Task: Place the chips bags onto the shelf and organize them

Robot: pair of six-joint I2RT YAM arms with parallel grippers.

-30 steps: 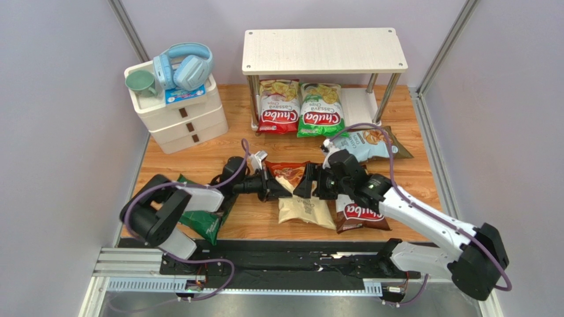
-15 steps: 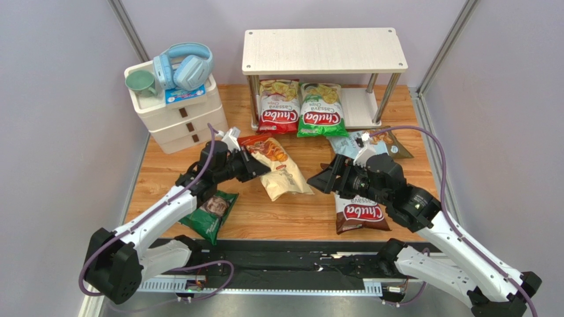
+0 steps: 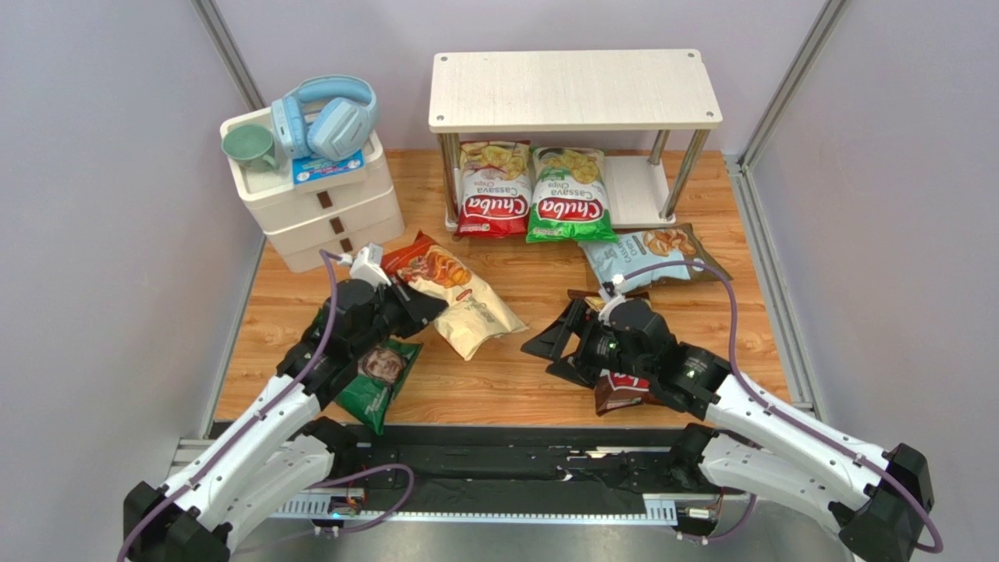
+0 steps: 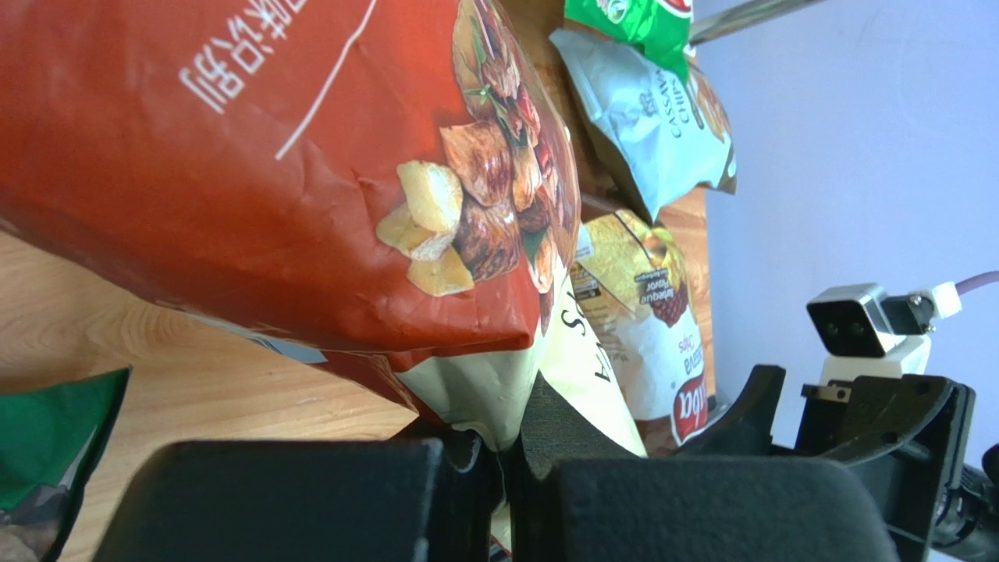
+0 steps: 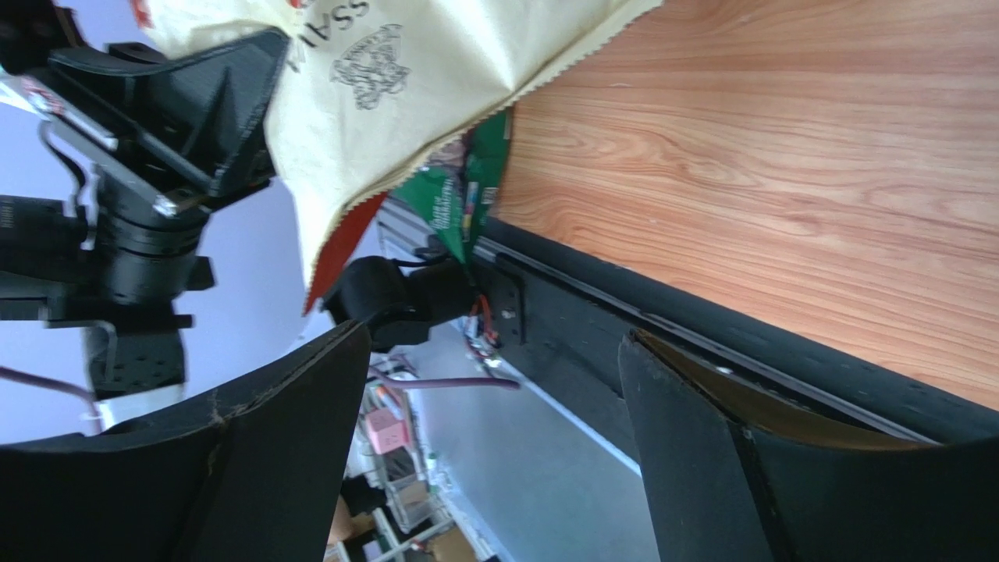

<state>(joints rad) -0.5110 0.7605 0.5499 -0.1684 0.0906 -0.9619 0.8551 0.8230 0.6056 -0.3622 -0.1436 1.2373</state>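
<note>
My left gripper point(image 3: 407, 300) is shut on the edge of the cream-orange chips bag point(image 3: 455, 295) and holds it well above the table; in the left wrist view the jaws point(image 4: 511, 464) pinch the bag's seam point(image 4: 270, 176). My right gripper point(image 3: 556, 344) is open and empty right of that bag, and its fingers point(image 5: 751, 468) stand wide apart. The brown Chuba bag point(image 3: 617, 392) lies partly under the right arm. The dark green bag point(image 3: 375, 382) lies near the left arm. The light blue bag point(image 3: 640, 253) lies before the shelf point(image 3: 575, 89). The red point(image 3: 493, 190) and green point(image 3: 570, 194) Chuba bags lean out of the lower tier.
A white three-drawer unit point(image 3: 323, 205) with blue headphones point(image 3: 328, 115) and a green cup point(image 3: 249, 145) stands at the back left. The shelf's metal legs point(image 3: 450, 187) flank the lower tier. Grey walls close both sides. A black rail point(image 3: 493, 451) runs along the near edge.
My left gripper has carried the cream-orange bag left and back, away from the right gripper. My right gripper has drawn back toward the near edge, open and empty.
</note>
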